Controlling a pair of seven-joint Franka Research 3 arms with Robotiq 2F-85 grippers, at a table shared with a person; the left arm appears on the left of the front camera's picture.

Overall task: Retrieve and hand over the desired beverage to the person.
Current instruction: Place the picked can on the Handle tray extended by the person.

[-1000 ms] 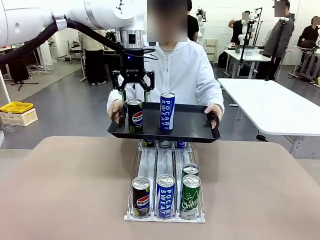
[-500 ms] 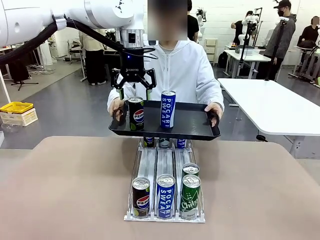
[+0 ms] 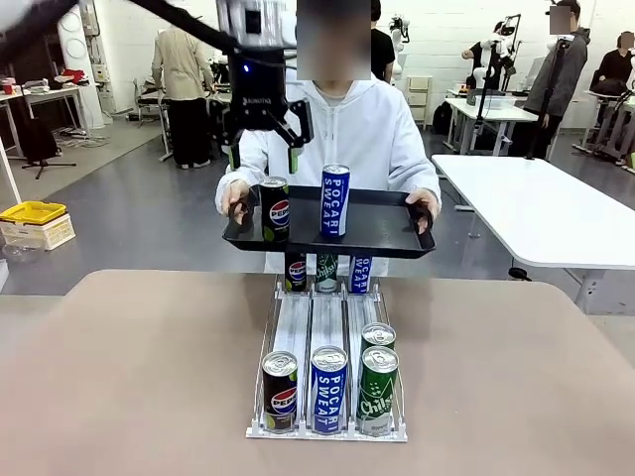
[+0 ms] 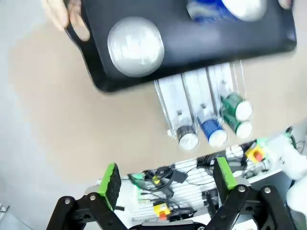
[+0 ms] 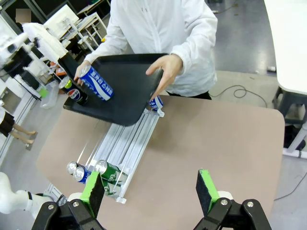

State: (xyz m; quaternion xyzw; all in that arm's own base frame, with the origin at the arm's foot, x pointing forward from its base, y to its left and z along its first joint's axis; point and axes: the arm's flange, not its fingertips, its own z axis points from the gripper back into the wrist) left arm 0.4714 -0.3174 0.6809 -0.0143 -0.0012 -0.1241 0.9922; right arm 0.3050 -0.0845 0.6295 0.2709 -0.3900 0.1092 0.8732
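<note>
Nearest the robot, on the brown tabletop [image 3: 139, 377], a clear three-lane can rack [image 3: 327, 367] holds a Pepsi can, a Pocari Sweat can and two green cans at its front end. More cans stand at its far end, under the tray.

Beyond the rack, the person [image 3: 347, 139] in a white hooded jacket holds a black tray [image 3: 377, 226] level with both hands, above the tabletop's far edge. On the tray stand, upright and just beside each other, a Pepsi can [image 3: 275, 209] and a Pocari Sweat can [image 3: 334, 199].

The left pincer [image 3: 262, 156] hangs above the Pepsi can, released, jaws spread, clear of the can.

The right pincer [image 5: 150, 188] is released over the tabletop, grasping nothing.
</note>
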